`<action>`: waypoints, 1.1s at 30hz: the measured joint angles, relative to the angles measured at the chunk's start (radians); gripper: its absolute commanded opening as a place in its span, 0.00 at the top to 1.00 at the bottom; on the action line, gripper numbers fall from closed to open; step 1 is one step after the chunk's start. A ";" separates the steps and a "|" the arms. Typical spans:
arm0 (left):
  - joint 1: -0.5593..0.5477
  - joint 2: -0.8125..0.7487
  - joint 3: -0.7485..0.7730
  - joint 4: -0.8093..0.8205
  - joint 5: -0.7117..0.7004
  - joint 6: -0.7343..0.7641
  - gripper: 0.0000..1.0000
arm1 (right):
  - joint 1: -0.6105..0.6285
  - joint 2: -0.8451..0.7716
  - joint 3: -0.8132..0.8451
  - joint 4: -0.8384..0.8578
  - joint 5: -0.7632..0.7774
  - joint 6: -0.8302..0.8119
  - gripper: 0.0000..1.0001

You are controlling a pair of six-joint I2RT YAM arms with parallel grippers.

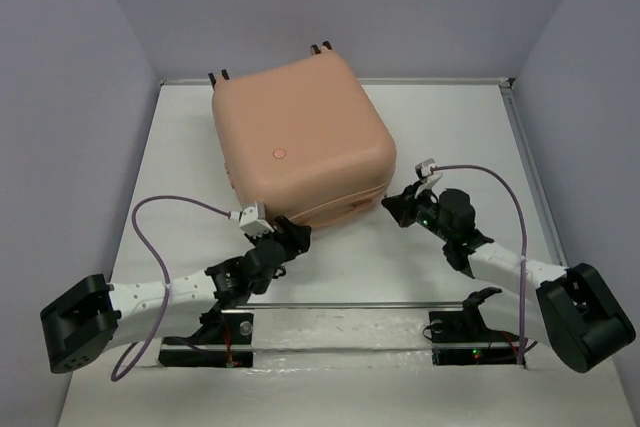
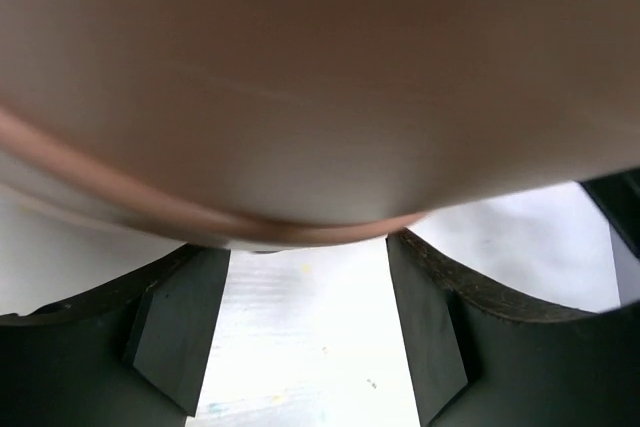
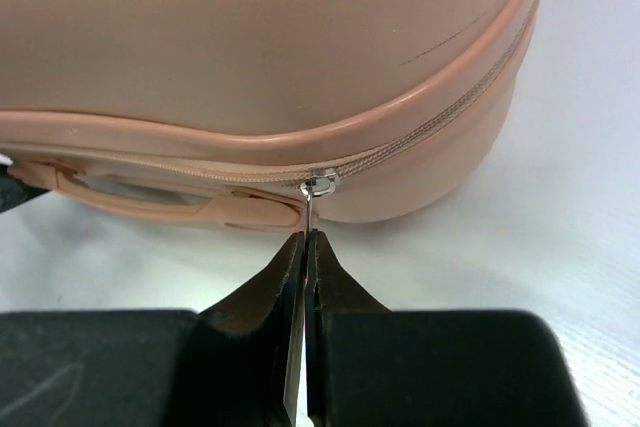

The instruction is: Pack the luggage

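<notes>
Right gripper (image 3: 305, 247) pinches the one silver zipper pull (image 3: 320, 185) at 4 o'clock on the one closed peach-pink suitcase (image 1: 300, 137), lying toward 12 o'clock on the table (image 1: 450, 127); left gripper (image 2: 305, 257) stands spread at its 7 o'clock corner.

Peach-pink hard-shell suitcase with rounded corners (image 1: 300, 137): lid down, lying flat on one broad shell. It sits toward the far edge of the white table (image 1: 460, 137), slightly left of centre and a bit rotated. Black caster wheels (image 1: 220, 76) stick out on the far side. Small round disc (image 1: 279, 154) on the top shell, plus a few dark scuffs. Zipper (image 3: 440, 127) follows the seam; metal zipper pull (image 3: 318, 187) hangs just beside the moulded pink handle (image 3: 150, 190).
</notes>
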 measured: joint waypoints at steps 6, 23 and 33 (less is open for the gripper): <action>0.036 0.106 0.046 0.047 -0.008 0.077 0.38 | 0.143 -0.090 0.004 -0.135 0.170 -0.005 0.93; 0.037 0.291 0.110 0.170 -0.021 0.133 0.39 | 0.370 -0.054 0.081 -0.240 0.499 0.079 0.93; 0.037 0.356 0.124 0.242 -0.013 0.147 0.47 | 0.599 0.192 0.226 -0.171 0.706 0.096 0.93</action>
